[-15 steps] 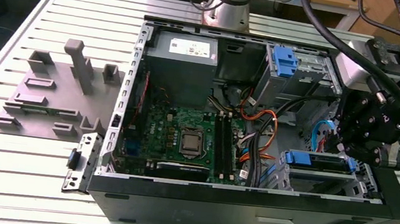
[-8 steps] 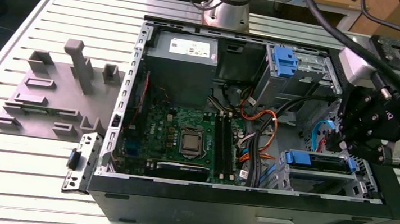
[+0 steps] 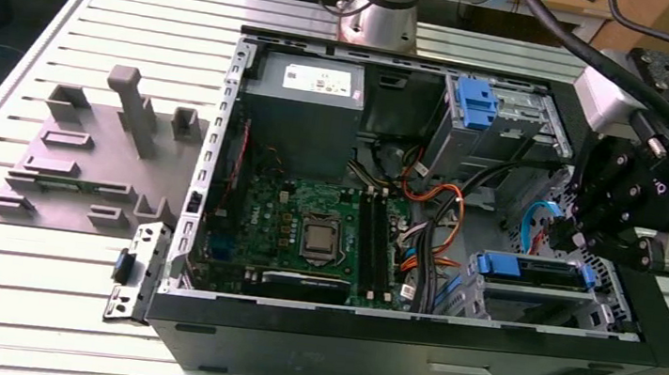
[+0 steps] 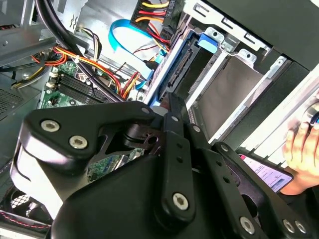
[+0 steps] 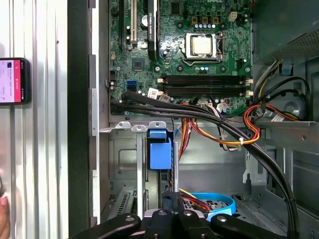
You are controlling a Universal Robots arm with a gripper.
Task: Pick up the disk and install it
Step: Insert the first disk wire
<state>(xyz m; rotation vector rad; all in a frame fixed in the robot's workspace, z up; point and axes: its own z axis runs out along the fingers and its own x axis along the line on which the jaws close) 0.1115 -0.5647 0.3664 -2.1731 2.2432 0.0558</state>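
On the ribbed metal worktop (image 3: 1,235), a grey moulded fixture (image 3: 85,159) lies at the exterior view's left. The open computer case (image 3: 419,334) follows, green motherboard (image 3: 305,222) inside. Rightward, the disk (image 3: 533,270) sits in its bay: rigid, weighty, fragile; best held by its blue plastic carrier edges. The gripper (image 3: 612,240) hovers alongside; its fingers are shut.

The gripper (image 3: 581,236) is hemmed in at the open case's (image 3: 420,325) drive-bay end. Directly beneath it the bay is occupied by the disk (image 3: 536,270). Beside it, toward the motherboard (image 3: 305,222), passage is crossed by bundled cables (image 3: 433,208). Above it, room is left free.
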